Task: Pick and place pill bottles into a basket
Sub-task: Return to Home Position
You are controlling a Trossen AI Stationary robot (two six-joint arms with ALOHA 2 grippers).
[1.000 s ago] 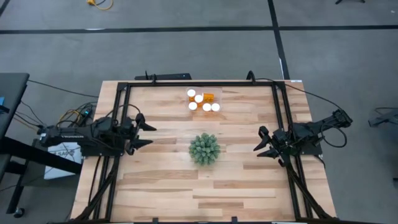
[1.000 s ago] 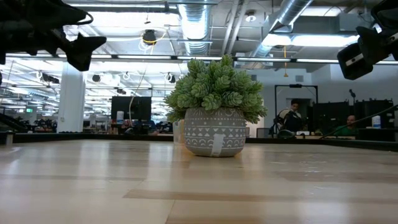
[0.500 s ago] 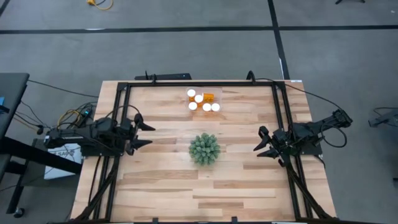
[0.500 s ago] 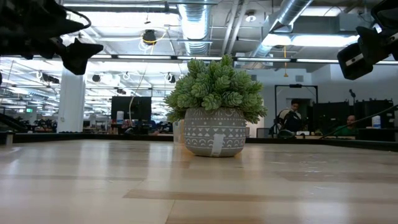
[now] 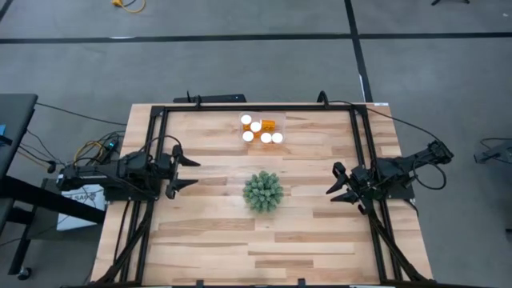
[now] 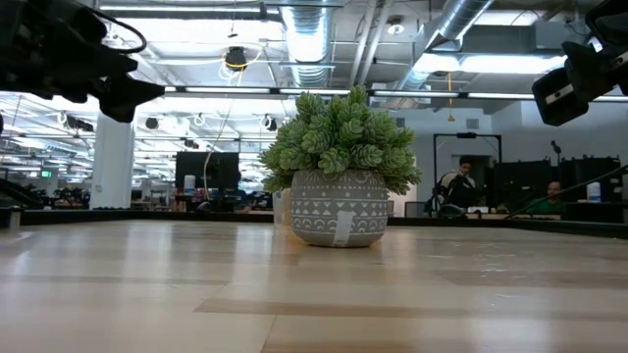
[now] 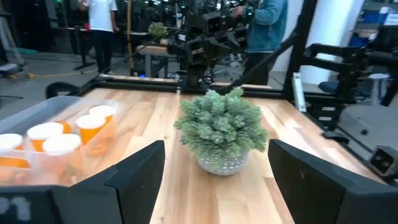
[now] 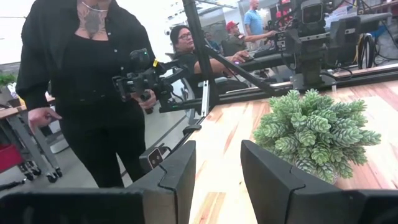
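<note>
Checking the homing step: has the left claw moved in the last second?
Yes, slightly. In the low view the left claw has sunk: its tip is now about level with the plant's top.

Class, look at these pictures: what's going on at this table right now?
Nothing is being handled. The pill bottles sit together in the basket near the back edge of the table. The left gripper and right gripper hang open and empty at either side, with the plant between them.
</note>
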